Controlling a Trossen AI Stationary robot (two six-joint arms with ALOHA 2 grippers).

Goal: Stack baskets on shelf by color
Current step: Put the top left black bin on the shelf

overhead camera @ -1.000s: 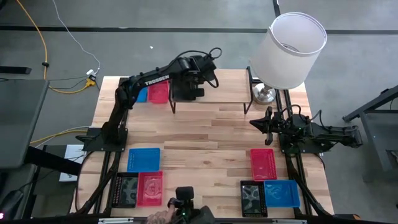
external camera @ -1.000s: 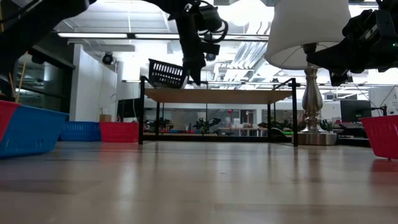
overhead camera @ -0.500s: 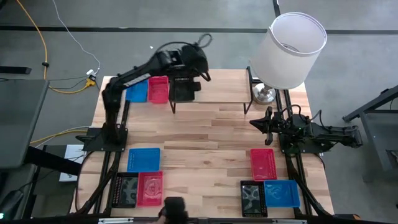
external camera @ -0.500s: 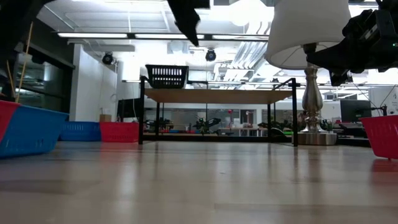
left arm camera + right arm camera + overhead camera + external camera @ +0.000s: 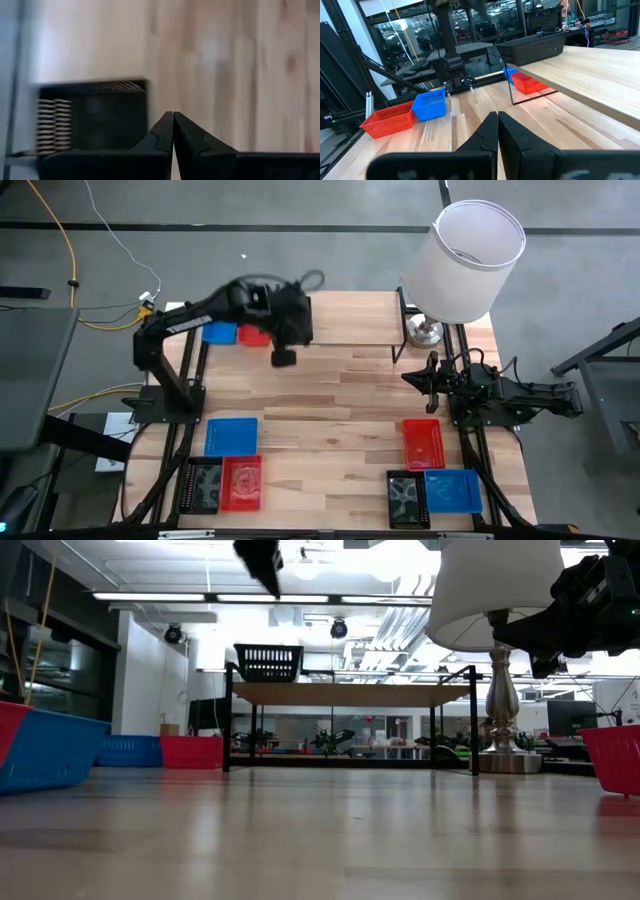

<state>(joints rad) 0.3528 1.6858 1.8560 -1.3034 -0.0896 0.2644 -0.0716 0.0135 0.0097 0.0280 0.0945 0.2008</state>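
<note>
Black basket (image 5: 268, 661) set on shelf (image 5: 350, 693), left end. Left hand (image 5: 284, 357) raised above shelf, closed, empty; right hand (image 5: 433, 384) closed, empty. Next basket is best gripped by its rim.

Grey concrete floor (image 5: 330, 205) w/ a yellow cable (image 5: 62, 240) – light wood desk (image 5: 340, 395) in the middle. White-shade lamp (image 5: 470, 255) at desk's far right corner. Beyond: ceiling strip lights (image 5: 180, 596), glass partitions – dark frames.
</note>
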